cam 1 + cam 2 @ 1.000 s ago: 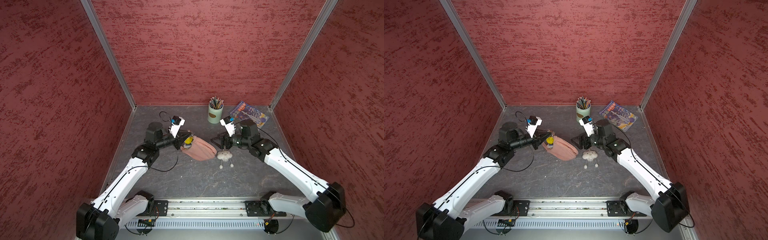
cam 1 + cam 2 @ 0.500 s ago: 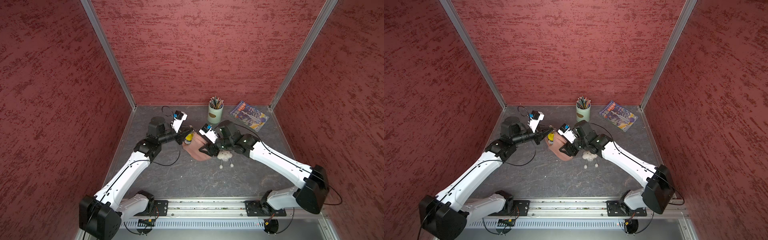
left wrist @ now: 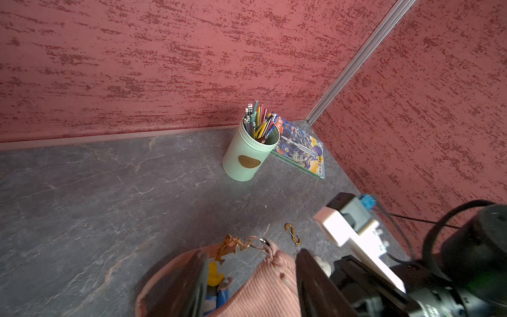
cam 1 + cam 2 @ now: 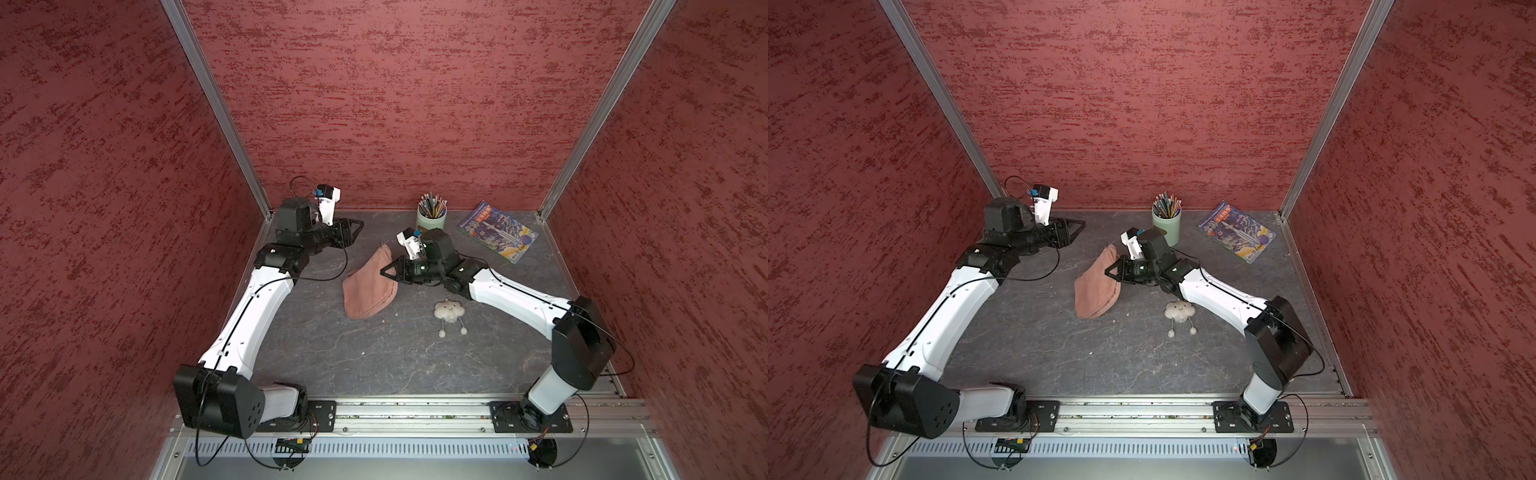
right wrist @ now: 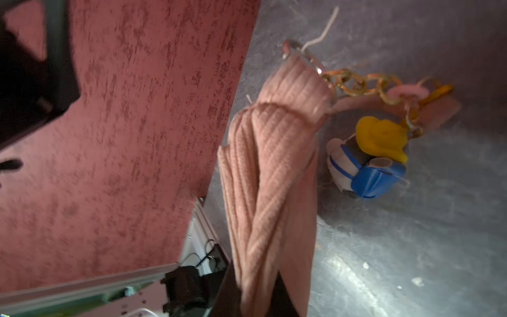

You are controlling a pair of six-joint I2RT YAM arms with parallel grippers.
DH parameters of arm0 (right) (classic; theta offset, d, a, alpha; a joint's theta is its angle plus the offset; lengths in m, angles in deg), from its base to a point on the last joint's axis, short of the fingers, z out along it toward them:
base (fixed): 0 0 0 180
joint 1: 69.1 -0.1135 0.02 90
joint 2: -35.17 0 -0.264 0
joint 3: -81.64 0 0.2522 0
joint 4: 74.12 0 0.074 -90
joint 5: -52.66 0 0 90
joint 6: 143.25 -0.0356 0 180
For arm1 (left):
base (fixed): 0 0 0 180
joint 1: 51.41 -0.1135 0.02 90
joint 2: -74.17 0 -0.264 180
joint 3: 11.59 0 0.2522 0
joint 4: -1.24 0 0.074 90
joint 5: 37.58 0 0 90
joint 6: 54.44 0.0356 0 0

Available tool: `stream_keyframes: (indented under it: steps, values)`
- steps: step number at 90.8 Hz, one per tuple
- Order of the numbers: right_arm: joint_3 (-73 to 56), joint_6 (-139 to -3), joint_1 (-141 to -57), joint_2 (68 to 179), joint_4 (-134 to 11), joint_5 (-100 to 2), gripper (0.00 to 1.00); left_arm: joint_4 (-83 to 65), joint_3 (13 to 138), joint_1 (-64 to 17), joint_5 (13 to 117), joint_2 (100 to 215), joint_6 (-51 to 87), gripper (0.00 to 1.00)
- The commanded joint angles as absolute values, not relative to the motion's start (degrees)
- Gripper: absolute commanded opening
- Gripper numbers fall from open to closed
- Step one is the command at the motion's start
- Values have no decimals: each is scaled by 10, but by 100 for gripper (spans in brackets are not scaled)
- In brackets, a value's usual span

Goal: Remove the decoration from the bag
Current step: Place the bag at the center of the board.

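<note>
The dusty-pink ribbed bag [image 4: 368, 289] [image 4: 1096, 289] lies mid-table with one side pulled up. My right gripper [image 4: 384, 272] [image 4: 1108, 272] [image 5: 258, 299] is shut on a fold of the bag [image 5: 263, 178]. The decoration [image 5: 375, 153] [image 3: 215, 277], a yellow and blue figure, hangs on a gold chain [image 5: 356, 83] from the bag's end ring. The bag hides it in both top views. My left gripper [image 4: 353, 226] [image 4: 1077, 226] [image 3: 249, 285] stands open and empty, back by the far left corner, apart from the bag [image 3: 263, 285].
A white cloud plush [image 4: 449, 311] [image 4: 1179, 311] lies on the table under my right arm, with an orange clip [image 3: 293, 233] beside it. A green pencil cup [image 4: 431, 218] [image 3: 247, 156] and a magazine [image 4: 496, 232] [image 3: 301, 148] sit at the back right.
My left gripper opened, let go at the bag's end and drew back toward the far left corner. My right gripper moved left onto the bag and shut on its fabric.
</note>
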State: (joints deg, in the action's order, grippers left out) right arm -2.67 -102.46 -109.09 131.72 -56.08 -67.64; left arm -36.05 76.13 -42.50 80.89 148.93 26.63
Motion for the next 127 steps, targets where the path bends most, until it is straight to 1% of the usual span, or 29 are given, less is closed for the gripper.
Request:
stream_keyframes:
  steps: [1, 7, 12, 23, 29, 37, 41, 45, 49, 59, 70, 80, 95, 109, 127]
  values:
    - [24, -1192, -1094, 1326, -628, -689, 1, -388, 736, -434, 815, 1459, 238, 55]
    - [46, -1178, -1100, 1321, -567, -674, 6, -391, 707, -442, 808, 1444, 227, 56]
    - [73, -1173, -1104, 1315, -540, -677, 12, -393, 684, -446, 798, 1434, 213, 56]
    - [101, -1132, -1104, 1298, -457, -694, 19, -393, 648, -446, 785, 1427, 191, 56]
    - [99, -1097, -1104, 1288, -407, -691, 29, -390, 635, -440, 781, 1434, 186, 57]
    - [71, -1036, -1103, 1290, -326, -669, 46, -396, 626, -423, 759, 1454, 196, 58]
    - [53, -995, -1100, 1289, -290, -648, 50, -402, 625, -410, 744, 1465, 203, 58]
    - [38, -952, -1095, 1280, -253, -606, 53, -411, 623, -400, 725, 1474, 215, 59]
    - [18, -913, -1090, 1272, -222, -536, 54, -416, 618, -392, 707, 1481, 227, 60]
    - [-30, -830, -1066, 1271, -202, -469, 56, -414, 594, -381, 675, 1498, 236, 62]
    - [-75, -792, -1063, 1300, -240, -475, 57, -412, 580, -362, 644, 1535, 238, 64]
    - [-113, -795, -1074, 1334, -258, -461, 61, -411, 583, -343, 601, 1571, 242, 65]
    - [-162, -823, -1091, 1402, -290, -441, 63, -377, 585, -342, 563, 1611, 247, 65]
    - [-208, -795, -1091, 1463, -292, -381, 61, -363, 607, -338, 571, 1673, 257, 64]
    - [-244, -740, -1077, 1519, -263, -395, 57, -358, 619, -331, 563, 1722, 267, 63]
